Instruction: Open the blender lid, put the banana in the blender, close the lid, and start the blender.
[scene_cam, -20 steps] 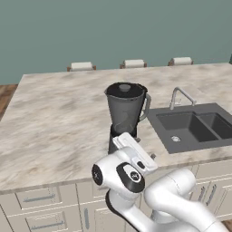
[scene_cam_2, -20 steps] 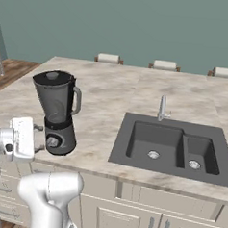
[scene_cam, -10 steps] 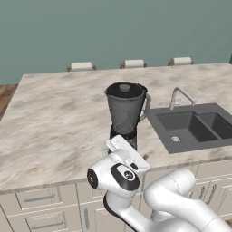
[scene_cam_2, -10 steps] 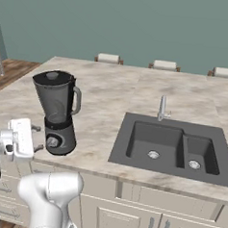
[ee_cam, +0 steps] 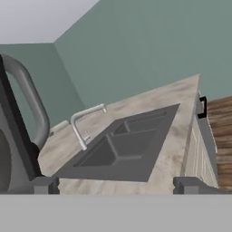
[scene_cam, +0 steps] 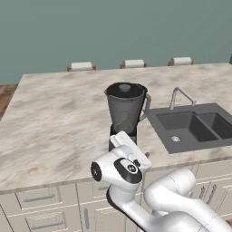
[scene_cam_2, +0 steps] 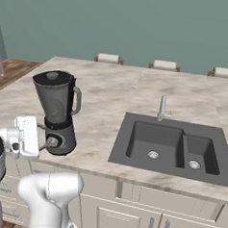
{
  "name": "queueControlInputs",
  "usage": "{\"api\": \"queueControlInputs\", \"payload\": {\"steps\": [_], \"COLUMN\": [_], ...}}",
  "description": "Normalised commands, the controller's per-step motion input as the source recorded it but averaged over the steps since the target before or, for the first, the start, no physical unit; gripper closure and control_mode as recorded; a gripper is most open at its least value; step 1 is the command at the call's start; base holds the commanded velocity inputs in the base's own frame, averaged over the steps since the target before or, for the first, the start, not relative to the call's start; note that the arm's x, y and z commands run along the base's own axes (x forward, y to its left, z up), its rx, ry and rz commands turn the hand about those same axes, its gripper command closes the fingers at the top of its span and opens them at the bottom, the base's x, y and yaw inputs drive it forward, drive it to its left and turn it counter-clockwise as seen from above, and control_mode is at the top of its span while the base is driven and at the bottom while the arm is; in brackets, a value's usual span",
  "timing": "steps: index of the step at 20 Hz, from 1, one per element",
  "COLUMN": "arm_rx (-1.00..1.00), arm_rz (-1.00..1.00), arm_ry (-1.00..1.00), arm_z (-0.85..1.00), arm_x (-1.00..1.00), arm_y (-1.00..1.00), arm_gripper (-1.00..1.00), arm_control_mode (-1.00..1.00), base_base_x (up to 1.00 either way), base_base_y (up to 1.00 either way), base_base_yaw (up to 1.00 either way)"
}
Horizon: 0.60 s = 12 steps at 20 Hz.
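The blender [scene_cam: 125, 112] stands near the counter's front edge, left of the sink, and its grey jar and handle [ee_cam: 30, 105] run up the left side of the hand view. The black blender lid [scene_cam: 125, 88] sits shut on the jar's top [scene_cam_2: 52, 76]. My gripper [ee_cam: 117, 186] is open and empty, with its fingertips [ee_cam: 44, 185] far apart. It hangs low in front of the blender's dark base [scene_cam_2: 60, 140], close to the round knob [scene_cam_2: 51, 141], and my white hand [scene_cam: 130, 150] covers part of that base. The banana is out of view.
A dark double sink [scene_cam: 195, 129] with a curved tap [scene_cam: 180, 96] lies in the marble counter [scene_cam: 59, 118] to the right of the blender. Three stool backs [scene_cam: 133, 64] line the far edge. Cabinet drawers [scene_cam: 41, 199] run below the front edge.
The arm has shifted slightly in front of the blender's base. The jaws stay wide open, and the blender and its lid have not moved.
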Motion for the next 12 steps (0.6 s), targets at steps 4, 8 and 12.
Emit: {"api": "queueControlInputs", "payload": {"steps": [4,8,12], "arm_rx": [0.03,0.0,0.0], "arm_rz": [0.0,0.04,0.05], "arm_ry": [-0.03,-0.01,0.0], "arm_z": [-0.05,-0.11,-0.2], "arm_x": [0.11,0.25,0.25], "arm_y": [-0.12,0.0,0.0], "arm_gripper": [-1.0,-1.0,-1.0], "arm_control_mode": [-1.0,-1.0,-1.0], "base_base_x": [0.0,0.0,0.0], "base_base_y": [0.0,0.0,0.0], "base_base_yaw": [0.0,0.0,0.0]}}
